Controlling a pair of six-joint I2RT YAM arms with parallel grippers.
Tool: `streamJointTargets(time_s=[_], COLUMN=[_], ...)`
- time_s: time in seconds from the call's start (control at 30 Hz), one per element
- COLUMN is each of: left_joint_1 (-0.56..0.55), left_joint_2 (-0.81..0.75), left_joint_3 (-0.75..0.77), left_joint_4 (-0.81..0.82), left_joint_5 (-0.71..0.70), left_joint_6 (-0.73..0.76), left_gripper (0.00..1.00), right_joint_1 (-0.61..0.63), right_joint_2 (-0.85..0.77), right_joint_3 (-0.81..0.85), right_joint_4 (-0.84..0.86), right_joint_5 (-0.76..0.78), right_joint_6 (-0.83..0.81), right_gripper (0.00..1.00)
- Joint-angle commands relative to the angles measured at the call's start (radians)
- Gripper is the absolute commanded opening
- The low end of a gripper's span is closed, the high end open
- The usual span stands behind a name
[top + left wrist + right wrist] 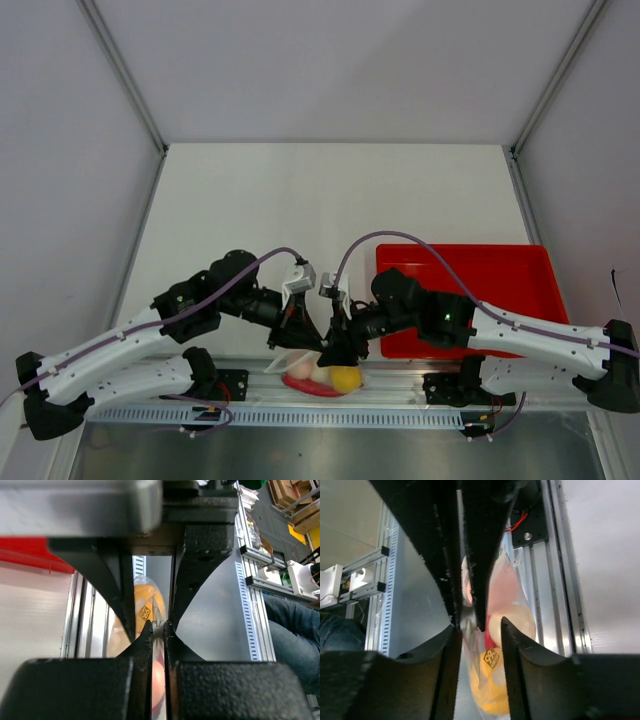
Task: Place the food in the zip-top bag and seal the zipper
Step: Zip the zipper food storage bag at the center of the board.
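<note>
The clear zip-top bag (322,375) hangs just past the table's near edge, between both grippers. Inside it are a yellow-orange ball (346,378) and a whitish egg shape (320,372). A long red food item also lies inside, along the bag's lower side. My left gripper (158,629) is shut on a thin whitish edge of the bag, with the yellow ball (147,605) beyond it. My right gripper (479,625) stands open around the bag (492,680); one finger touches the film and the other is apart. The egg (512,620) and ball (495,695) show through the plastic.
A red rectangular tray (500,270) lies on the table to the right, under the right arm. Aluminium rails (400,390) run along the near edge below the bag. White walls close in the table on the left, back and right.
</note>
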Motion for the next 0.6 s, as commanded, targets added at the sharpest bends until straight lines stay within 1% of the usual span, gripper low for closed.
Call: streamJointTargets(time_s=[0.0,0.03,0.1,0.13,0.27,0.33,0.47,0.5,0.57], left_joint_1=[0.005,0.005,0.005,0.005,0.005,0.005,0.006,0.005,0.005], left_joint_2=[0.001,-0.004,-0.007,-0.007,0.001,0.005,0.01,0.01,0.011], left_joint_3=[0.052,0.053,0.054,0.053,0.048,0.042,0.019,0.013,0.008], left_joint_4=[0.054,0.057,0.055,0.051,0.031,0.016,-0.02,-0.027,-0.033], left_joint_5=[0.042,0.042,0.04,0.039,0.017,0.0,-0.049,-0.059,-0.072], left_joint_6=[-0.019,-0.02,-0.02,-0.019,-0.013,-0.008,-0.001,0.001,0.003], left_gripper=[0.01,0.01,0.0,0.0,0.0,0.01,0.01,0.01,0.01], right_joint_1=[-0.002,-0.002,-0.002,-0.002,-0.002,-0.002,-0.005,-0.008,-0.017], right_joint_2=[0.009,0.013,0.016,0.016,-0.003,-0.019,-0.103,-0.147,-0.183], right_joint_3=[0.015,0.014,0.011,0.008,-0.012,-0.029,-0.101,-0.118,-0.143], right_joint_4=[0.064,0.068,0.075,0.084,0.137,0.154,0.22,0.251,0.257], right_joint_5=[-0.027,-0.025,-0.024,-0.024,-0.013,0.039,0.165,0.207,0.244], right_joint_6=[-0.006,-0.007,-0.003,0.0,0.028,0.052,0.107,0.118,0.144], right_gripper=[0.37,0.25,0.11,0.0,0.0,0.0,0.0,0.0,0.0])
